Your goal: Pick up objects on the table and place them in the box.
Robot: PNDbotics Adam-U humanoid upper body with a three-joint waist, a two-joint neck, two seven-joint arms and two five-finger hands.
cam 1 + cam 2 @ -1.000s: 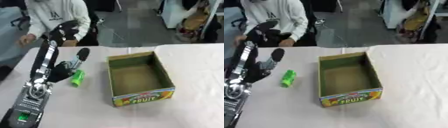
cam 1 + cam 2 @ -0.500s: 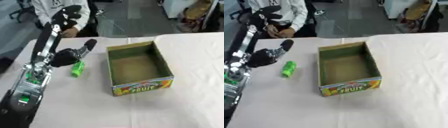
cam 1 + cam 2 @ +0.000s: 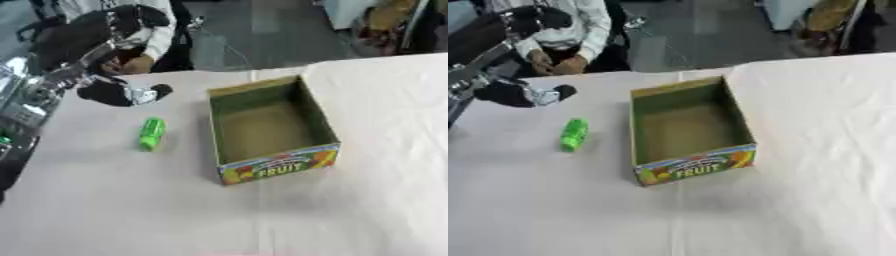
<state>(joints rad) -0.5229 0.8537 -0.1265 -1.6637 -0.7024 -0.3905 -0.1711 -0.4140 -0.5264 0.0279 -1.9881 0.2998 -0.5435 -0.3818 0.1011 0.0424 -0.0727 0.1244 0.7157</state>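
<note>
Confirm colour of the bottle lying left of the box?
Bright green. The bottle shows best in the left eye view, lying on the white cloth beside the box.

Bottle [image 3: 151, 133] lies on bench [image 3: 131, 200] just below/in front of left hand [image 3: 118, 93], not touching; box [image 3: 271, 130] to hand's right, beyond bottle.

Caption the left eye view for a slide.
Left hand hovers beyond a green bottle lying left of the empty box.
</note>
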